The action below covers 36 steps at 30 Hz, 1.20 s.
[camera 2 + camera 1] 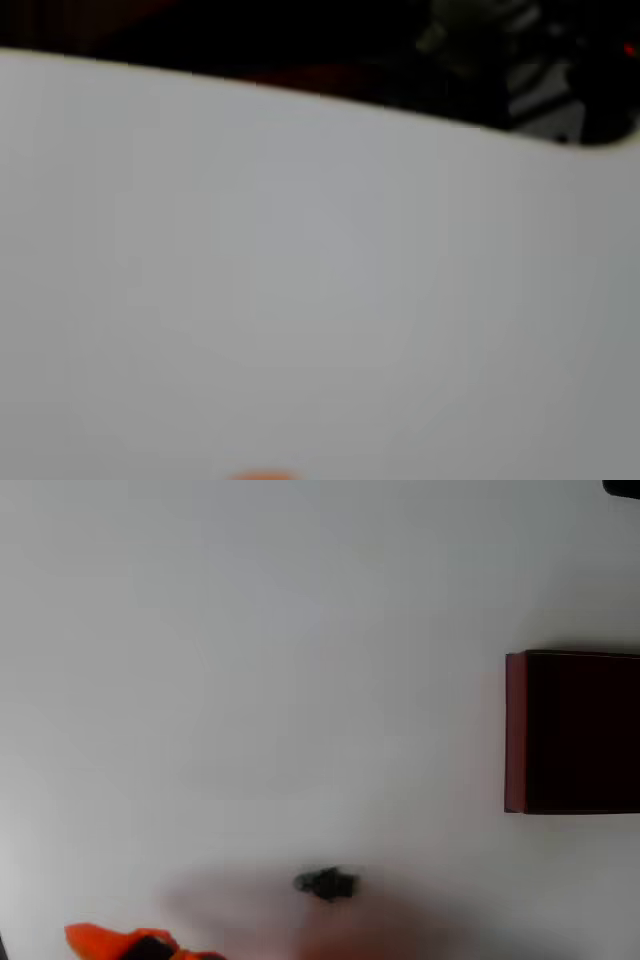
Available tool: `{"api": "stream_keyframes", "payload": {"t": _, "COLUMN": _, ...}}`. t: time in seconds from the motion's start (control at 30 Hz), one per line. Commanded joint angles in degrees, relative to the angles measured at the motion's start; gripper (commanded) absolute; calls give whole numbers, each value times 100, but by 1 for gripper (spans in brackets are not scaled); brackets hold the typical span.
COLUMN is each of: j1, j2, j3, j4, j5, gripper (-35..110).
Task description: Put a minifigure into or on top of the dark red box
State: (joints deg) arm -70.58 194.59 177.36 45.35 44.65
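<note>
A tiny dark grey-black minifigure (326, 883) lies on the white table near the bottom middle of the overhead view, blurry. The dark red box (572, 732) stands at the right edge, with red walls and a near-black inside, partly cut off by the frame. An orange part of my gripper (140, 943) pokes in at the bottom left, well left of the minifigure and apart from it; its fingers are cut off by the frame edge. In the wrist view an orange sliver of the gripper (262, 476) shows at the bottom edge over bare white table.
The white table (250, 680) spreads between the minifigure and the box. In the wrist view the table's far edge (320, 90) runs across the top, with dark clutter beyond it. A small dark object (622, 486) sits in the overhead view's top right corner.
</note>
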Motion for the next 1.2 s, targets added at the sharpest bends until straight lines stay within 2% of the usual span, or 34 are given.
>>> {"api": "stream_keyframes", "payload": {"t": 0.0, "j1": 158, "j2": 97, "j3": -721, "j4": 993, "j5": 1195, "gripper": 1}}
{"api": "stream_keyframes", "payload": {"t": 0.27, "j1": 1793, "j2": 70, "j3": -1723, "j4": 3059, "j5": 2101, "gripper": 10}}
{"api": "stream_keyframes", "payload": {"t": 0.37, "j1": 2320, "j2": 70, "j3": -2048, "j4": 3410, "j5": 2013, "gripper": 11}}
{"api": "stream_keyframes", "payload": {"t": 0.6, "j1": 2698, "j2": -26, "j3": -2566, "j4": 4482, "j5": 1301, "gripper": 14}}
{"api": "stream_keyframes", "payload": {"t": 0.9, "j1": 2628, "j2": -299, "j3": -1600, "j4": 4201, "j5": 334, "gripper": 14}}
{"api": "stream_keyframes", "payload": {"t": 1.17, "j1": 2971, "j2": -1907, "j3": -2153, "j4": 3727, "j5": 97, "gripper": 15}}
